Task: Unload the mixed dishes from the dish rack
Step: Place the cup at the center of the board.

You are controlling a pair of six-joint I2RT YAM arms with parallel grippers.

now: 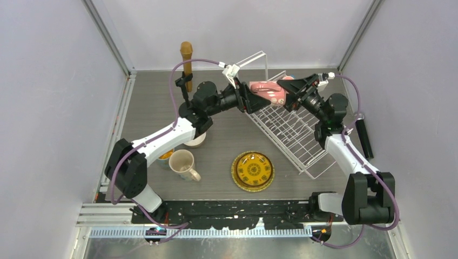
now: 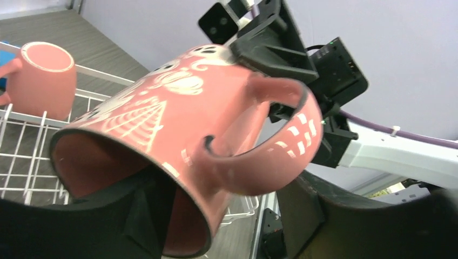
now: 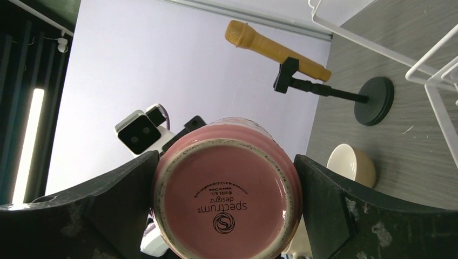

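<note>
A pink mug (image 1: pixel 265 88) with white patterns hangs on its side in the air above the dish rack (image 1: pixel 294 135), between both grippers. My right gripper (image 1: pixel 287 93) is shut on its base (image 3: pixel 227 208), one finger on each side. My left gripper (image 1: pixel 252 99) is open at the mug's rim (image 2: pixel 178 124). One finger (image 2: pixel 135 216) reaches inside the mug and the other (image 2: pixel 302 210) stands outside, beside the handle. A second pink mug (image 2: pixel 46 73) sits upside down in the rack. A yellow-orange plate (image 1: pixel 253 171) and a cream mug (image 1: pixel 182 163) sit on the table.
A beige bowl (image 1: pixel 195 141) and a yellow-lined cup (image 1: pixel 166 156) sit partly under my left arm. The bowl also shows in the right wrist view (image 3: pixel 351 164). The brown microphone (image 1: pixel 186 58) on its black stand is at the back left. A black bar (image 1: pixel 364 137) lies right of the rack.
</note>
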